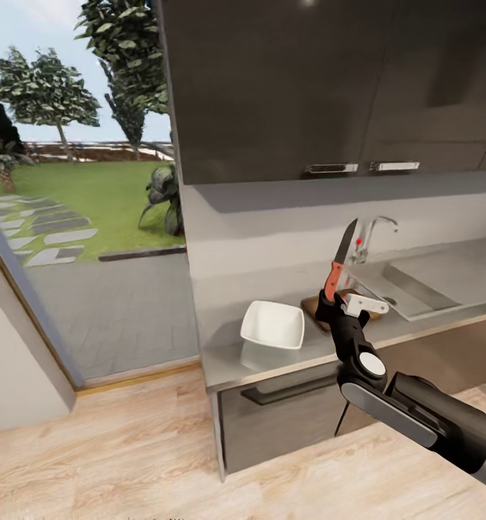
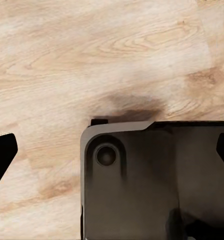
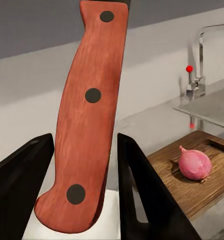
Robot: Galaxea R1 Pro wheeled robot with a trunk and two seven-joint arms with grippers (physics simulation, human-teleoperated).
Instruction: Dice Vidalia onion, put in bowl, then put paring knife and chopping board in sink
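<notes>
Right arm: reached up over table (image 1: 271, 361) edge.
Right gripper (image 1: 334, 297): fingers (image 3: 142, 190) closed on knife (image 1: 339, 266), blade up.
Onion (image 3: 194, 163): sat on board (image 3: 192, 185), beside sink (image 1: 416, 289).
Bowl (image 1: 273, 324): left of board.
Left gripper (image 2: 112, 150): above floor (image 2: 92, 60), fingers apart, empty.

1. A pale wooden floor (image 2: 92, 55) with wavy grain and darker knots spreads beneath the camera.
2. A dark, glossy rounded-corner panel of the robot's base (image 2: 157, 185) stands over the floor, a round recessed fitting (image 2: 106, 155) set near its corner.
3. A soft dark shadow (image 2: 132, 107) lies on the planks just beside the panel's edge.
4. Two black fingertips (image 2: 1, 155) of the left gripper (image 2: 112, 155) frame the scene, set well apart, holding nothing.
</notes>
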